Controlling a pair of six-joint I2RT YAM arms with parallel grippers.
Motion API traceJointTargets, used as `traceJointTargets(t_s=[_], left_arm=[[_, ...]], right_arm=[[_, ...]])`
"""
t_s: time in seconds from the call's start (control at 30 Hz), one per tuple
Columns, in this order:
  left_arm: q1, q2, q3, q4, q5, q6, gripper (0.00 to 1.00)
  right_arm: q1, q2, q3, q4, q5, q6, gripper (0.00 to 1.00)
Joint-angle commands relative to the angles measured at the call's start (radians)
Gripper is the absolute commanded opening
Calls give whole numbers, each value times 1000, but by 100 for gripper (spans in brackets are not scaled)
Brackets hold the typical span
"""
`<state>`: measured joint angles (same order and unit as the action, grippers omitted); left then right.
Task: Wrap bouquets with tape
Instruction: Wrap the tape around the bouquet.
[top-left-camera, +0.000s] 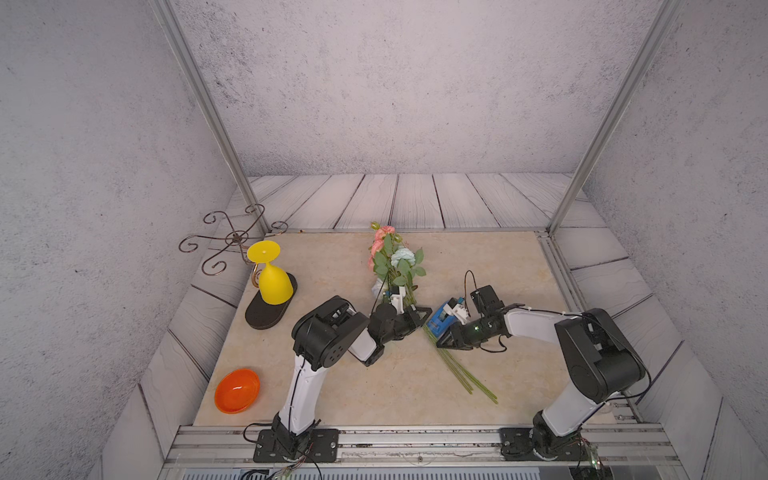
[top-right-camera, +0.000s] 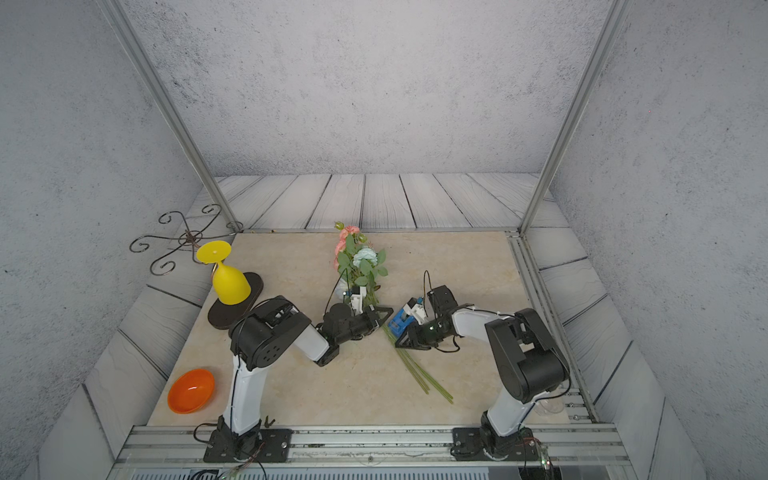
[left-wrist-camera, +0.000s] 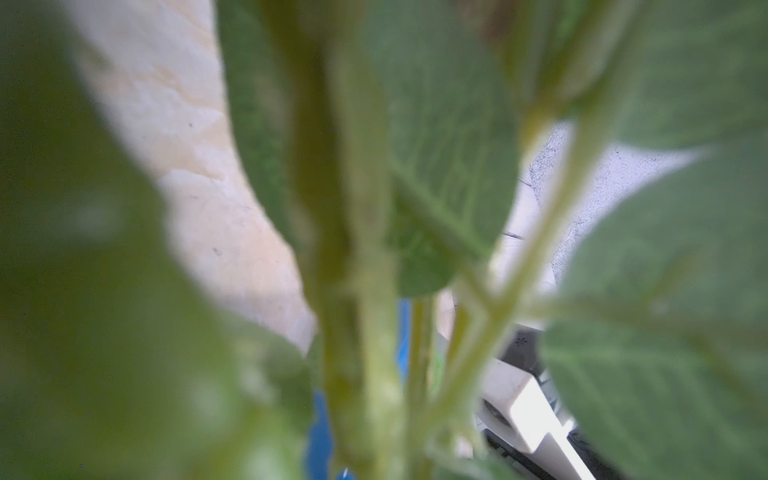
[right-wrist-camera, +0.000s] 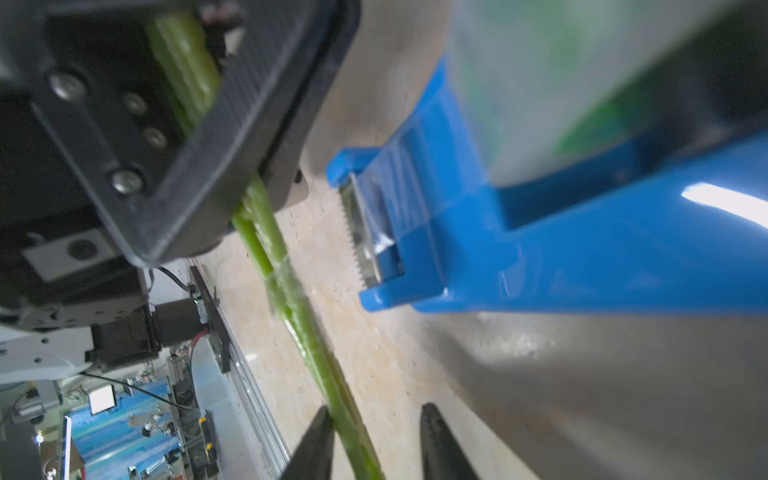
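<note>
The bouquets (top-left-camera: 392, 257) (top-right-camera: 359, 257) lie across the table's middle, pink and pale blue blooms toward the back, thin green stems (top-left-camera: 461, 370) running toward the front right. My left gripper (top-left-camera: 419, 314) (top-right-camera: 380, 314) is shut on the stems below the leaves; the right wrist view shows them clamped in it (right-wrist-camera: 187, 83). The left wrist view is filled with blurred stems (left-wrist-camera: 365, 291) and leaves. The tape, in its blue dispenser (top-left-camera: 439, 322) (top-right-camera: 399, 322) (right-wrist-camera: 540, 232), sits beside the stems. A clear band wraps the stems (right-wrist-camera: 286, 282). My right gripper (top-left-camera: 439, 340) (top-right-camera: 401, 340) (right-wrist-camera: 376, 419) is open astride the stems.
An upturned yellow goblet (top-left-camera: 272, 278) stands on a dark oval base at the back left, with a scrolled metal stand (top-left-camera: 232, 239) behind it. An orange bowl (top-left-camera: 237, 390) sits at the front left. An aluminium rail (top-left-camera: 415, 440) runs along the front edge.
</note>
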<state>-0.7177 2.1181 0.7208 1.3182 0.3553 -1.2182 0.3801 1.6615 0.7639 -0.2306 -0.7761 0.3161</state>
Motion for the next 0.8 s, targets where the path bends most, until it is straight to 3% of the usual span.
traceJointTargets(t_s=[0.0, 0.13, 0.4, 0.6, 0.77], left_arm=[[6, 16, 6, 81, 39, 46, 0], [8, -6, -6, 82, 41, 64, 0], [6, 10, 21, 81, 45, 43, 0], [4, 30, -12, 80, 4, 37, 0], [4, 58, 3, 82, 14, 39, 0]], right_arm=[[-20, -9, -23, 21, 89, 46, 43], [-3, 39, -7, 68, 34, 45, 47], [93, 55, 38, 94, 111, 73, 49], [82, -157, -87, 34, 293, 117, 50], [72, -237, -76, -30, 285, 109, 55]])
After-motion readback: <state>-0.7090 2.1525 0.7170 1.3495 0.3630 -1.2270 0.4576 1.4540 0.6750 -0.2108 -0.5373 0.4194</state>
